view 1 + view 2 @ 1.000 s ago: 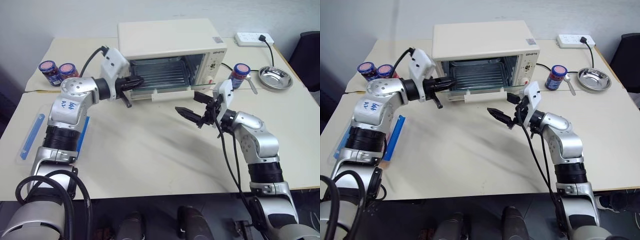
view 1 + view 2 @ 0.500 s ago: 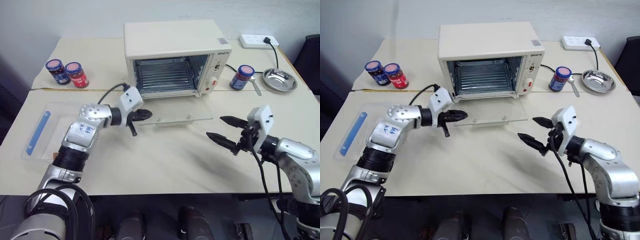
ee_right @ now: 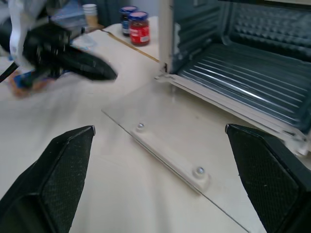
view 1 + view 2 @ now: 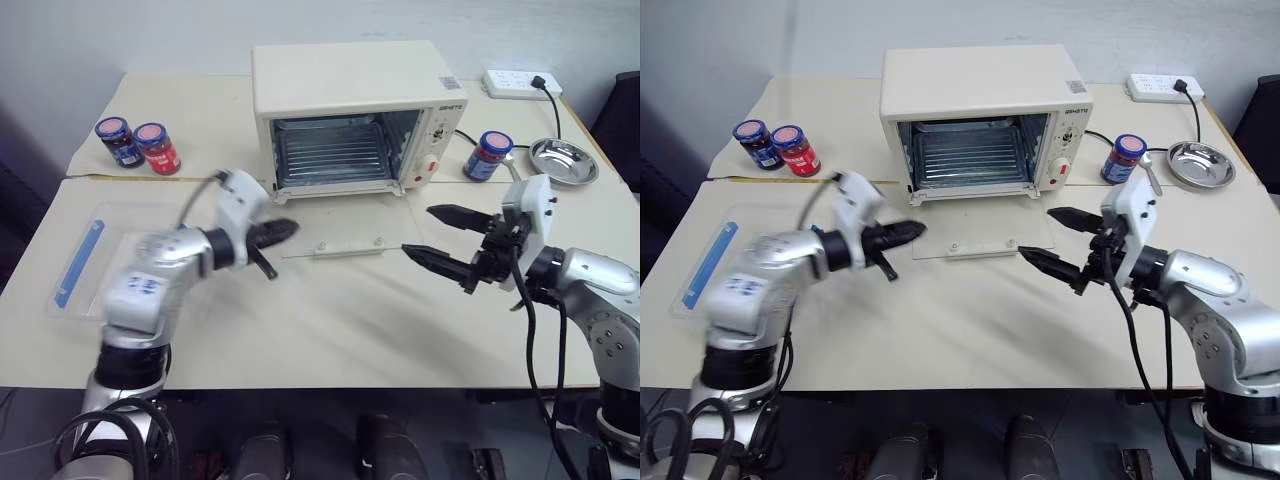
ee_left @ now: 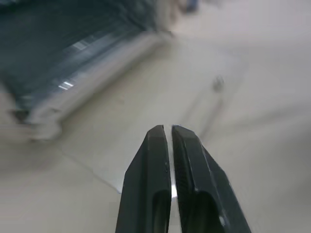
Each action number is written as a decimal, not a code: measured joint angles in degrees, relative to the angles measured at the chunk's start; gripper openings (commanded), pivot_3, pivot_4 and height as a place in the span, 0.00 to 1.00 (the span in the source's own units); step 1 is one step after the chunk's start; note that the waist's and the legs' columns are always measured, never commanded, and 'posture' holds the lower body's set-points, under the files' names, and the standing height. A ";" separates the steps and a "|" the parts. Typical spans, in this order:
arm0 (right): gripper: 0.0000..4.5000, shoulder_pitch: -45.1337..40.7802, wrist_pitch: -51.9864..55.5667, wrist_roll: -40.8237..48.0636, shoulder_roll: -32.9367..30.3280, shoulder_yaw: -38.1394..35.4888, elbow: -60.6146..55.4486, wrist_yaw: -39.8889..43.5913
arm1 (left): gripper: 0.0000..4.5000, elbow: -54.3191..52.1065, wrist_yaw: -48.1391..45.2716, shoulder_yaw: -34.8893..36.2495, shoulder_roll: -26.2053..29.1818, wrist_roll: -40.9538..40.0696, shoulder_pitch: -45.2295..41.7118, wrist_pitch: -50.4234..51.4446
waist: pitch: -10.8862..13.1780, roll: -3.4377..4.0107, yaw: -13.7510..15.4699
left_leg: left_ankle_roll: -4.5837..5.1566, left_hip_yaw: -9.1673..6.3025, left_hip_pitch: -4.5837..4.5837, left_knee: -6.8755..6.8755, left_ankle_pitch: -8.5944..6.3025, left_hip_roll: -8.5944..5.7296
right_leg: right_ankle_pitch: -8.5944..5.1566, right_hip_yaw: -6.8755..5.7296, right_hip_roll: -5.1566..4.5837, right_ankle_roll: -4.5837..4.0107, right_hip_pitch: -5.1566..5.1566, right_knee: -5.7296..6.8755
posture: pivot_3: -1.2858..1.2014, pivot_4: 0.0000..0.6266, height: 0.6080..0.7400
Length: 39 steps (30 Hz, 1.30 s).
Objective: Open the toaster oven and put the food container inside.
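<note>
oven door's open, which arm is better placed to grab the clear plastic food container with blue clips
Left: the container lies nearer the left gripper; the right gripper is across the table.

One toaster oven (image 4: pixel 355 105), door down. Three small jars: a blue-labelled one (image 4: pixel 114 139) beside a red-labelled one (image 4: pixel 157 147), another blue-lidded jar (image 4: pixel 489 155) apart. One steel bowl (image 4: pixel 564 159), one power strip (image 4: pixel 521 81), one clear food container (image 4: pixel 82 262).

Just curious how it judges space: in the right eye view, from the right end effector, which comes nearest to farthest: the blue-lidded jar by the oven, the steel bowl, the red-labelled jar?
1. Blue-lidded jar, just behind the right end effector.
2. Round steel bowl, at the table's right edge.
3. Red-labelled jar, far left.
</note>
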 measured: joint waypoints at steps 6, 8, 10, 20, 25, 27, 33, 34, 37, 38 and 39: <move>1.00 -6.26 -0.02 0.05 -1.16 4.81 6.10 6.41 | 0.65 -23.76 10.97 27.18 -16.84 -0.80 0.54 27.47 | 0.02 -0.05 0.10 | 0.00 -0.08 -0.01 0.04 0.00 -0.03 | 0.00 -0.06 -0.01 0.00 0.09 -0.05 | 0.52 0.24 1.00; 1.00 -7.91 0.00 0.08 -1.31 5.88 7.85 8.13 | 0.76 -28.28 15.11 32.74 -21.95 0.90 0.47 29.49 | 0.02 -0.13 0.20 | 0.00 -0.12 0.00 0.05 0.00 -0.03 | 0.00 -0.08 -0.02 0.00 0.13 -0.06 | 0.52 0.24 1.00; 1.00 -9.89 -0.25 -0.13 -1.31 7.37 10.02 10.38 | 0.88 -30.01 21.34 39.75 -24.71 2.12 -1.55 30.63 | 0.04 -0.24 0.22 | -0.05 -0.14 0.00 0.05 0.03 -0.01 | 0.00 -0.10 0.00 0.00 0.12 -0.06 | 0.52 0.24 1.00; 1.00 -13.76 -3.75 -3.86 0.96 12.41 15.82 14.26 | 0.99 -30.49 47.26 68.24 -27.07 -10.16 -6.05 29.39 | 0.04 -0.34 0.05 | -0.12 -0.61 -0.01 -0.01 -0.04 0.00 | 0.01 -0.10 -0.05 -0.01 0.08 -0.05 | 0.52 0.24 1.00; 1.00 -13.56 -3.73 -4.25 1.13 12.43 16.10 14.32 | 0.99 -30.61 67.07 64.03 -28.79 -42.67 14.24 12.37 | 0.02 -0.38 0.03 | -0.10 -0.69 0.08 0.02 -0.09 0.15 | 0.02 -0.07 -0.29 -0.03 0.15 0.05 | 0.52 0.24 1.00; 1.00 -13.13 -3.69 -4.23 1.22 12.39 15.83 14.22 | 0.99 -30.63 76.23 59.03 -28.28 -54.10 22.56 3.93 | 0.00 -0.41 0.13 | -0.07 -0.70 0.13 0.05 -0.07 0.11 | 0.03 -0.06 -0.32 -0.05 0.20 0.07 | 0.52 0.24 1.00; 1.00 -11.82 -3.33 -4.17 1.31 12.13 14.14 12.84 | 0.99 -30.73 91.97 43.17 -22.16 -69.89 38.52 -16.23 | -0.02 -0.38 0.10 | -0.02 -0.67 0.31 0.02 -0.07 -0.06 | -0.03 -0.02 -0.42 -0.16 0.33 -0.14 | 0.52 0.24 1.00; 1.00 -11.55 -3.30 -4.13 1.34 12.11 13.80 12.50 | 0.99 -30.52 93.34 40.99 -22.21 -69.96 39.60 -18.08 | -0.02 -0.38 0.12 | -0.02 -0.67 0.31 0.02 -0.07 -0.10 | -0.03 -0.03 -0.40 -0.17 0.34 -0.16 | 0.52 0.24 1.00; 1.00 -9.90 -2.95 -3.97 1.60 11.85 12.32 10.69 | 0.99 -28.02 97.34 34.27 -19.73 -69.81 40.59 -24.77 | -0.03 -0.38 0.21 | -0.02 -0.65 0.31 0.02 -0.07 -0.17 | -0.06 -0.07 -0.29 -0.23 0.37 -0.20 | 0.52 0.24 1.00; 1.00 -9.43 -2.76 -3.76 1.61 11.66 11.78 10.31 | 0.99 -27.26 98.29 33.07 -19.06 -69.80 40.56 -26.26 | -0.03 -0.37 0.12 | -0.02 -0.62 0.31 0.01 -0.07 -0.17 | -0.06 -0.06 -0.25 -0.22 0.37 -0.21 | 0.52 0.24 1.00; 1.00 -8.78 -2.60 -3.56 1.60 11.15 11.25 9.87 | 0.99 -26.41 99.03 32.00 -18.68 -69.81 40.34 -27.71 | -0.03 -0.36 0.11 | -0.02 -0.62 0.31 0.00 -0.07 -0.16 | -0.06 -0.06 -0.24 -0.23 0.38 -0.21 | 0.52 0.24 1.00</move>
